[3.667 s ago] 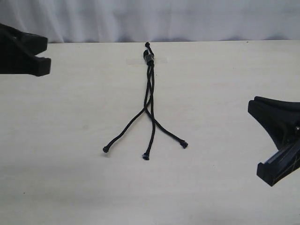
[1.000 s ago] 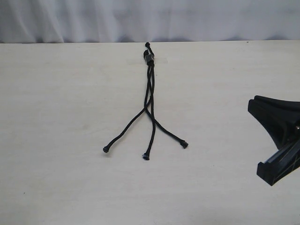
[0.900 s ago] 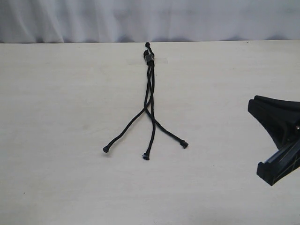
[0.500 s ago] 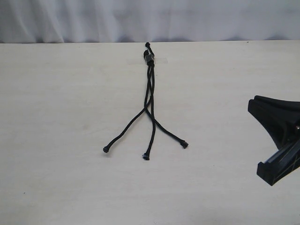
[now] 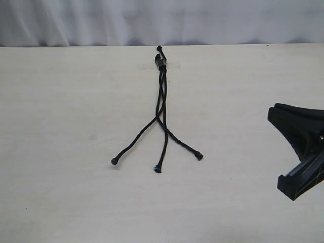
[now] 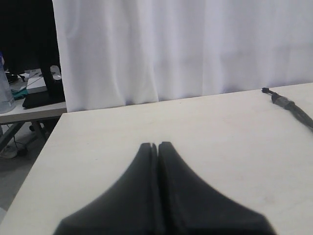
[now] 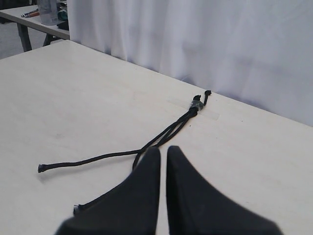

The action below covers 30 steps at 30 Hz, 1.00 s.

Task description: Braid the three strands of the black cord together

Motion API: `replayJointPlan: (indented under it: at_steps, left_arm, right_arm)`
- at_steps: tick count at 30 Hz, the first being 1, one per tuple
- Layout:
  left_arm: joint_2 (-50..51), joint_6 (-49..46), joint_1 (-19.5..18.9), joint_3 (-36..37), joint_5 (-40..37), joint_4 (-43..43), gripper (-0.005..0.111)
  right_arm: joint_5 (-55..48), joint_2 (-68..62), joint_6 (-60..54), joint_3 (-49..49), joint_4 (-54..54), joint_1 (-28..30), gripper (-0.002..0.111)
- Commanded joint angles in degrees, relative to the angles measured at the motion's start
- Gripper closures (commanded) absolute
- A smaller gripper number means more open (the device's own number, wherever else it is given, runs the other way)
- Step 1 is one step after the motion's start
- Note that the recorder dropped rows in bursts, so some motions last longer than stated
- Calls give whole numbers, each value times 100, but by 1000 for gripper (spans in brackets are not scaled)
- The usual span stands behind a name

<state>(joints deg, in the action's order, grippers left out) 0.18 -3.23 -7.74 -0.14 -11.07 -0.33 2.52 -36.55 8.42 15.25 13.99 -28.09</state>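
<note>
The black cord [image 5: 161, 91] lies on the table, its bound end [image 5: 161, 61] taped down at the far side. The three strands split midway and fan toward the near side, ending in tips at the left [image 5: 114, 161], middle [image 5: 157, 169] and right [image 5: 199, 156]. My right gripper [image 5: 298, 152] hangs at the right edge, well clear of the strands; in its wrist view the gripper [image 7: 163, 149] is shut to a thin slit on nothing, and the cord [image 7: 168, 132] lies beyond it. My left gripper [image 6: 153, 145] is shut and empty, with the cord's bound end [image 6: 281, 99] far off.
A strip of clear tape [image 5: 172, 65] holds the cord's end to the pale wooden table [image 5: 76, 111]. A white curtain [image 5: 162, 20] hangs behind the far edge. Another table with clutter [image 6: 29, 93] stands beyond the left side.
The left gripper, seen at the exterior view's upper left 3.7 s ago, has gone out of that view. Over the last second nothing has visibly moved.
</note>
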Motion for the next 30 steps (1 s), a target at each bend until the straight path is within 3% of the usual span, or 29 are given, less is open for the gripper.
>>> replayJointPlan:
  at_steps: [1,7,10,13,16,19,22,30]
  left_arm:
    - [-18,31,42,14,-2,-40,107]
    - [-18,31,42,14,-2,-40,107]
    - [-18,31,42,14,-2,-40,107]
    - [-18,31,42,14,-2,-40,107]
    - [-18,31,42,14,-2,-40,107]
    - [-18,34,42,14,10,-40,107]
    - [-18,34,42,14,27,-40,107]
    - [-18,34,42,14,27,-40,107]
  right_arm:
    - [142,346,23,-269,-297,27,104]
    - [284,1732,23,-1525,-1099,27,104]
    - [-609,2410,23,-1525,-1099,27,104]
    - [-765,3093,23,-1525,-1099,566,104]
    - [-776,3655,23,-1525,-1099,1703,104]
    - [-734,3655,23,-1525,-1099,2300,104]
    - [-1056,3655,23,-1525,-1099,2598,104]
    - [-1186,3655,23,-1525,-1099,2598,104]
